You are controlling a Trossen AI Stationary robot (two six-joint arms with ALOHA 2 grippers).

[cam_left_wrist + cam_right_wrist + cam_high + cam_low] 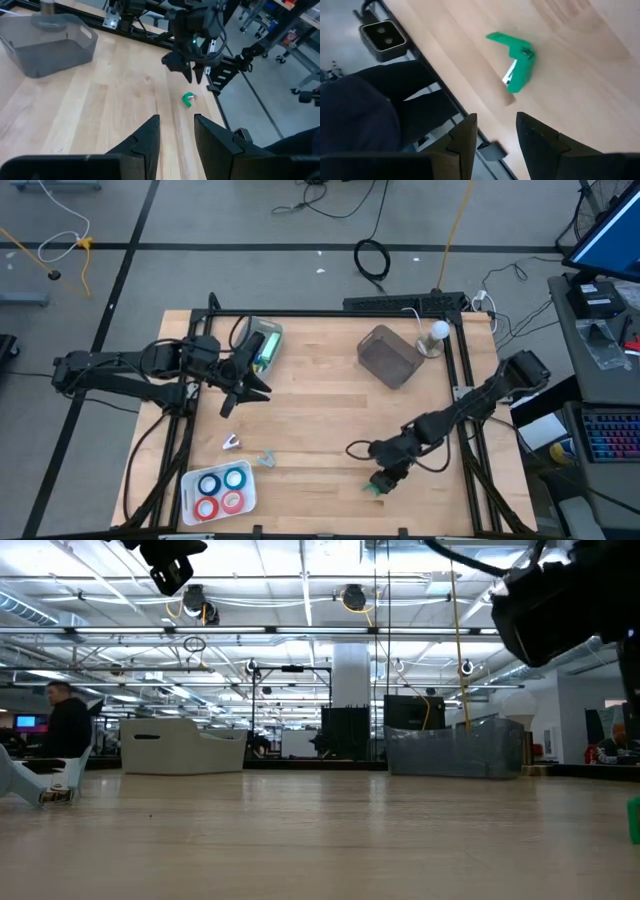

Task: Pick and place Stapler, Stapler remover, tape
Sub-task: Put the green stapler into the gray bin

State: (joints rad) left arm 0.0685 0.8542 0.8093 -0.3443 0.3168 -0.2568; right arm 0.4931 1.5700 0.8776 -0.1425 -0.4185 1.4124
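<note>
The 2 dark arms reach inward over the table from opposite sides. The left arm stretches nearly level from the left edge, elbow slightly bent, its wrist turned toward the table's middle. The left gripper [232, 402] points mostly level toward the table's middle, only slightly down and toward the near side, its 2 fingers [145, 145] set a narrow gap apart with nothing between them. The right arm comes in from the right edge, folded at the elbow and sloping down toward the front edge. The right gripper [383, 483] hangs low near that edge, fingers [462, 137] parted by a similar gap, apparently gripping nothing.
</note>
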